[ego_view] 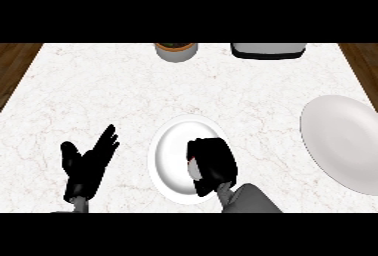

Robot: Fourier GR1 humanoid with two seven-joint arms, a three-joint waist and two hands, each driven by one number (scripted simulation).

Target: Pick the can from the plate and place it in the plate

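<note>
Right hand was clenched round the can, mostly hidden, on the near plate. The empty plate lay to its right. Left hand rested open.

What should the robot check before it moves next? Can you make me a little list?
1. Right hand is over the middle plate: ok.
2. Right hand is curled round the can: ok, though only a sliver of the can shows.
3. Can is lifted off the middle plate: cannot tell, the hand hides it.
4. The far plate at the right has bare room for the can: ok.
5. Nothing stands on the counter between the two plates: ok.
6. Left hand is open and off to the left, out of the way: ok.
</note>
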